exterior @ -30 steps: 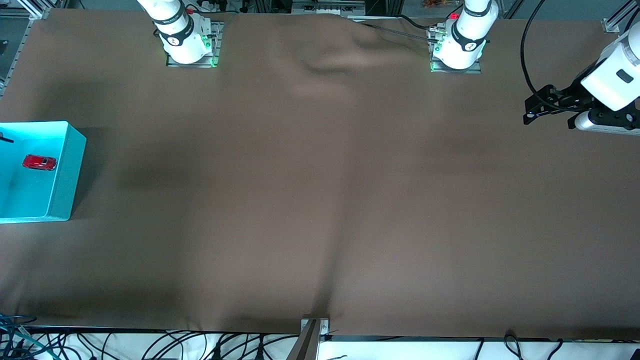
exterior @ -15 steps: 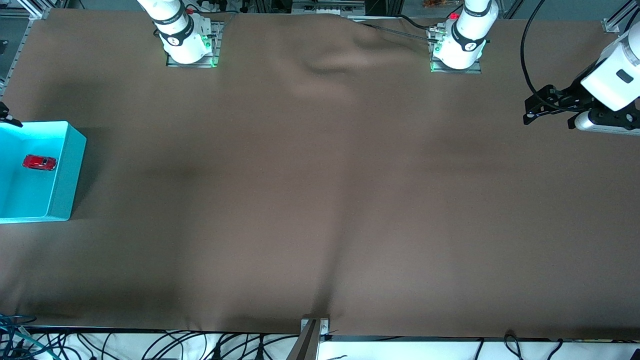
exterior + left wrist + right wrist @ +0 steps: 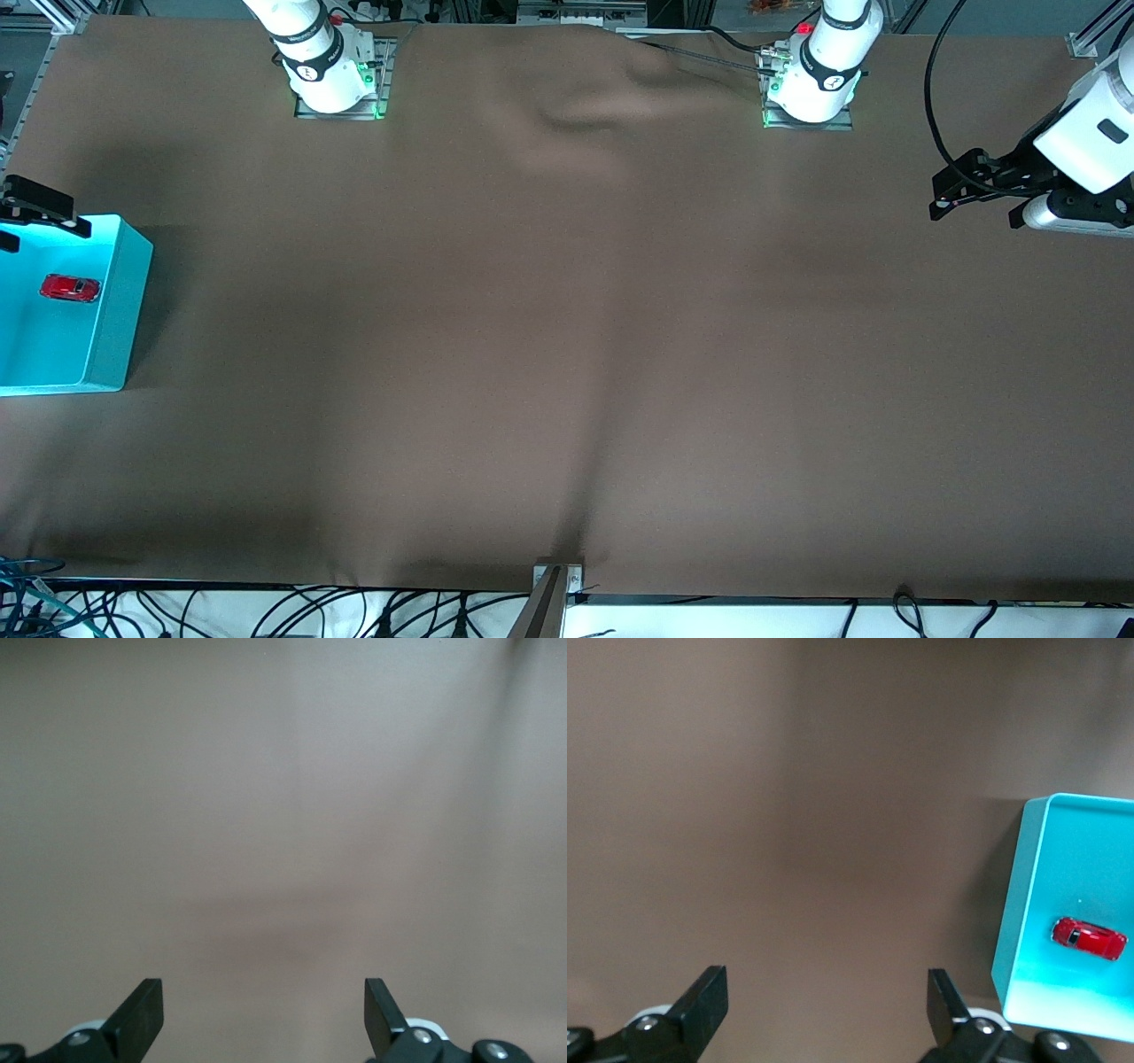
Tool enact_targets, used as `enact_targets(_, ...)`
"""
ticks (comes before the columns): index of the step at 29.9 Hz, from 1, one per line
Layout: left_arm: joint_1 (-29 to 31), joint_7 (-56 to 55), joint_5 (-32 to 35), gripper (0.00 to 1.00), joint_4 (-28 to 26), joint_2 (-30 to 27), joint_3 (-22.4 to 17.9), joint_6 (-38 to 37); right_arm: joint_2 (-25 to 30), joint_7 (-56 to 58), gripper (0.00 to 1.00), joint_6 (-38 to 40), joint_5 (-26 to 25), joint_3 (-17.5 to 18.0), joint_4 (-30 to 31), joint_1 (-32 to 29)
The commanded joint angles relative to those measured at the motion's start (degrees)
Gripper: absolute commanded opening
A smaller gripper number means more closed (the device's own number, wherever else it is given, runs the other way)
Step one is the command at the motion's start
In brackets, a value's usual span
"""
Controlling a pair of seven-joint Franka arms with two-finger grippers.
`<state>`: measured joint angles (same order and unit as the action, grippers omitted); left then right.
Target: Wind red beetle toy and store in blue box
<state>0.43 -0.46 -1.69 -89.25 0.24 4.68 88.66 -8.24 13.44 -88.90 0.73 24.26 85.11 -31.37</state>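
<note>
**Red beetle toy lying in blue box, both grippers released**

The red beetle toy (image 3: 70, 288) is seen lying on the floor of the blue box (image 3: 120, 301), apart from its walls and clear of both grippers. The box is set on the brown cloth (image 3: 567, 354) covering the table, at the edge toward the right arm's end, roughly midway between the edge with the robot bases and the edge nearest the front camera. In the right wrist view the toy (image 3: 1089, 938) is shown inside the box (image 3: 1017, 912), lengthwise across the floor.

The right gripper (image 3: 35, 213) is held in the air over the box wall closest to the robot bases. Its fingers (image 3: 709, 1003) are spread wide, with nothing between them.

The left gripper (image 3: 950, 193) is held over the cloth at the edge toward the left arm's end of the table, well apart from the box. Its fingers (image 3: 146, 1010) are likewise spread, and only bare cloth (image 3: 283, 815) is seen between them.
</note>
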Motion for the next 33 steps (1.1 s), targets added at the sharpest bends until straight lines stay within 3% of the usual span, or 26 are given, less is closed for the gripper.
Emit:
enact_targets(1, 0.45, -0.16, 0.28, 1.0, 2.24, 0.99, 0.25, -1.38, 0.77, -12.99, 1.0, 0.48, -3.46, 4.21, -0.81, -0.62)
enact_targets(9, 0.37, -0.16, 0.28, 1.0, 2.24, 0.99, 0.25, -1.47, 0.5, -14.76, 1.0, 0.22, -3.46, 5.18, -3.37, -0.62)
enact_targets(13, 0.45, -0.16, 0.28, 1.0, 2.24, 0.99, 0.25, -1.38, 0.06, -14.85, 1.0, 0.13, -3.19, 3.87, -3.98, 1.47)
enact_targets(15, 0.45, -0.16, 0.28, 1.0, 2.24, 0.99, 0.25, -1.38, 0.06, -16.07, 1.0, 0.75, -3.55, 1.16, -4.68, 5.25)
enact_targets(18, 0.45, -0.16, 0.28, 1.0, 2.24, 0.99, 0.25, -1.38, 0.15, -17.48, 1.0, 1.54, -3.11, -6.48, -4.86, 11.75)
enact_targets(23, 0.45, -0.16, 0.28, 1.0, 2.24, 0.99, 0.25, -1.38, 0.24, -17.48, 1.0, 1.54, -3.02, -15.46, -4.86, 20.46)
enact_targets(28, 0.45, -0.16, 0.28, 1.0, 2.24, 0.99, 0.25, -1.38, 0.5, -17.57, 1.0, 1.54, -2.76, -19.6, -4.86, 23.89)
enact_targets(33, 0.45, -0.16, 0.28, 1.0, 2.24, 0.99, 0.25, -1.38, 0.68, -17.4, 1.0, 1.63, -2.58, -19.87, -4.86, 24.16)
